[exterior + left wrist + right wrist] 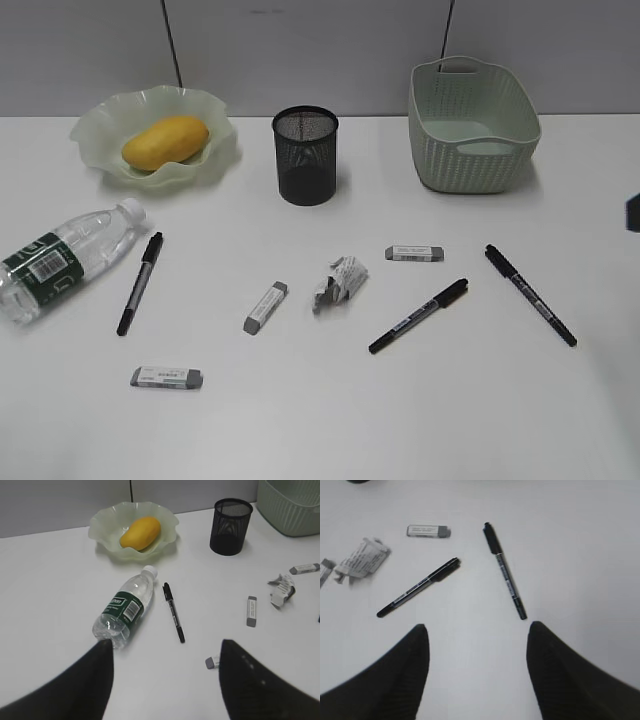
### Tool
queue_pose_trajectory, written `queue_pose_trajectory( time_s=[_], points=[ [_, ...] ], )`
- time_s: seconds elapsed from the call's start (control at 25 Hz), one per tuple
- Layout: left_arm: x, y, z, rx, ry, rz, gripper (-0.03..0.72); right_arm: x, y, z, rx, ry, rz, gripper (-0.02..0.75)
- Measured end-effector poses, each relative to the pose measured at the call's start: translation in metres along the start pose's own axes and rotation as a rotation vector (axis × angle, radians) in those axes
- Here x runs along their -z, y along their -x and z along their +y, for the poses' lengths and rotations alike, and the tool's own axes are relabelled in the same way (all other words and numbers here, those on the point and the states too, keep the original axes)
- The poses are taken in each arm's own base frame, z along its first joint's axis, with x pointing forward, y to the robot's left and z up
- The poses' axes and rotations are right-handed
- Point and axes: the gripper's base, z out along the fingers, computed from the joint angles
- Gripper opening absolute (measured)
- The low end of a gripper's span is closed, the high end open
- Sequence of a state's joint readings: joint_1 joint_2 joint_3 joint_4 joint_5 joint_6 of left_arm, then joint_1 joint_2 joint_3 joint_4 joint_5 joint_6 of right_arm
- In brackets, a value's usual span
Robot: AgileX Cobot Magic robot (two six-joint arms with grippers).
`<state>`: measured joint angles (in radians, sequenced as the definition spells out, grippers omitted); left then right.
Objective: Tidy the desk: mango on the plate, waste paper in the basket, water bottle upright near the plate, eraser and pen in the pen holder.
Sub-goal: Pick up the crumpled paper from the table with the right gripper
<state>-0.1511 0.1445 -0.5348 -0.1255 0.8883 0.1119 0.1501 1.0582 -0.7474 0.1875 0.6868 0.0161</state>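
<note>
The mango [166, 141] lies in the wavy green plate [100, 125] at the back left. The water bottle [62, 258] lies on its side at the left edge. The black mesh pen holder [305, 155] and green basket [470, 122] stand at the back. The waste paper [338, 281] lies mid-desk. Three black pens [140, 282] [420, 315] [530, 294] and three grey erasers [265, 306] [167, 377] [414, 253] lie scattered. My left gripper [165, 647] is open and empty, above the desk near the bottle's base [124, 611]. My right gripper [477, 632] is open and empty, near two pens [504, 570] [418, 586].
The white desk [330, 410] has bare surface along its front. A grey wall runs behind it. A dark edge of the right arm [633, 212] shows at the right border of the exterior view.
</note>
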Motion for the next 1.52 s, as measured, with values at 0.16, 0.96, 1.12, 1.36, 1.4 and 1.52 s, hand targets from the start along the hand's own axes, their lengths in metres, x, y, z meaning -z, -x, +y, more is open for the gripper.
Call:
queue_pose_trajectory(
  time_s=[0.16,0.96,1.12,1.36,1.4,1.52],
  points=[
    [-0.001,0.0,0.001,-0.004,0.006,-0.002,0.502,-0.032,0.017,0.035,0.061,0.066,0.108,0.49],
    [0.002,-0.013,-0.003,0.009,-0.032,0.156,0.501,-0.197,0.034,0.151,-0.079,0.098,0.463,0.599],
    [0.003,-0.014,-0.003,0.009,-0.032,0.155,0.501,-0.222,0.028,0.153,-0.106,0.081,0.501,0.599],
    [0.003,-0.014,-0.003,0.009,-0.032,0.155,0.501,-0.253,0.023,0.154,-0.132,0.062,0.514,0.589],
    [0.003,-0.014,-0.003,0.009,-0.032,0.155,0.501,-0.257,0.022,0.155,-0.135,0.061,0.514,0.585],
    [0.003,-0.014,-0.003,0.009,-0.032,0.155,0.501,-0.266,0.019,0.154,-0.138,0.056,0.517,0.533]
  ],
)
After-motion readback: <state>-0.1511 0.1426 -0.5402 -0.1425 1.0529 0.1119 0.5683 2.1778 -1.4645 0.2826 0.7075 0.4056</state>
